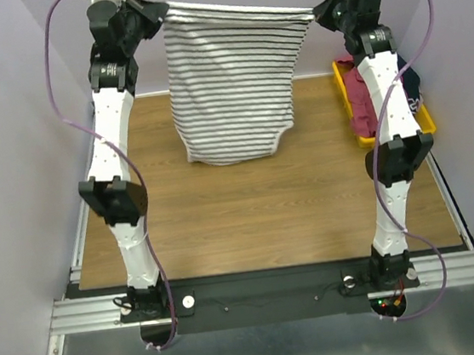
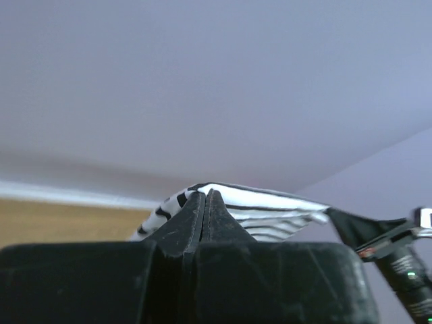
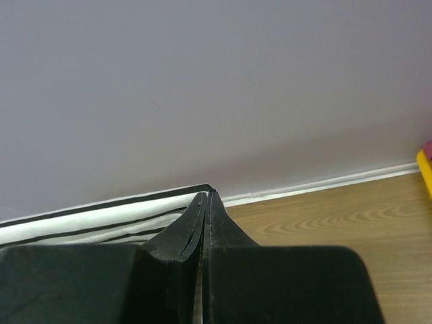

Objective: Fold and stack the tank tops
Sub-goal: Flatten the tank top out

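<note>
Left tool (image 1: 154, 17) and right tool (image 1: 321, 12), top view: each is clamped on one upper corner of the white, black-striped cloth tank top (image 1: 231, 84). They stretch its edge taut so the body hangs spread above the wooden counter (image 1: 250, 219), presumably for laying flat. Left wrist view: the tool's jaws are together, pinching striped cloth. Right wrist view: likewise, on the black-trimmed edge.

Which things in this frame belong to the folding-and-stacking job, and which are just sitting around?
Part of the job:
- white cloth tank top with thin black stripes, hanging spread above the table
- maroon-red cloth top, lying in the bin
- dark navy cloth top, at the bin's right side

Just there:
- yellow plastic bin, at the table's right edge
- wooden table
</note>
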You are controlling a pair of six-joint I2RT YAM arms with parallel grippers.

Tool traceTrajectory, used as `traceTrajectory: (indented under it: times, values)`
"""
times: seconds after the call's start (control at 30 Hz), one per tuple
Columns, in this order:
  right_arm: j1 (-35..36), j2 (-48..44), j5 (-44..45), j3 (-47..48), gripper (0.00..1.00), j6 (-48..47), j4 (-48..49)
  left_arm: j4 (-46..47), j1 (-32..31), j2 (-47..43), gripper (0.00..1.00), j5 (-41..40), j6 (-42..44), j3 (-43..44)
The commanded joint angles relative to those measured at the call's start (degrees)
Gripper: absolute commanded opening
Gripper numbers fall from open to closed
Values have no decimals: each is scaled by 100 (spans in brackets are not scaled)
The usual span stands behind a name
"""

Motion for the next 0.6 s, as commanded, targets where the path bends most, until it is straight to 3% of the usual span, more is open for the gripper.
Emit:
traceTrajectory:
  times: [0.0,0.13,0.3,0.4,0.5,0.53,0.57]
  values:
    - [-228,-436,-637,292,0,173,948,588,166,637,0,958,-262,2007]
    - [-298,-727,-470,158,0,94,1749,2133,508,121,0,1382,-641,1185]
    - [-307,-1087,-593,-314,0,111,1864,2224,685,-144,0,1610,-598,1122]
    - [-307,-1587,-733,-1367,0,164,1890,2268,817,-626,0,1715,-483,246]
    - [-298,-2202,-865,-2866,0,225,1908,2539,773,-1452,0,1664,-527,-1764]
    - [-298,-2569,-822,-3378,0,252,1917,2662,755,-1889,0,1602,-562,-3049]
    - [-298,-2747,-787,-3818,0,252,1908,2751,755,-1893,0,1514,-597,-3689]
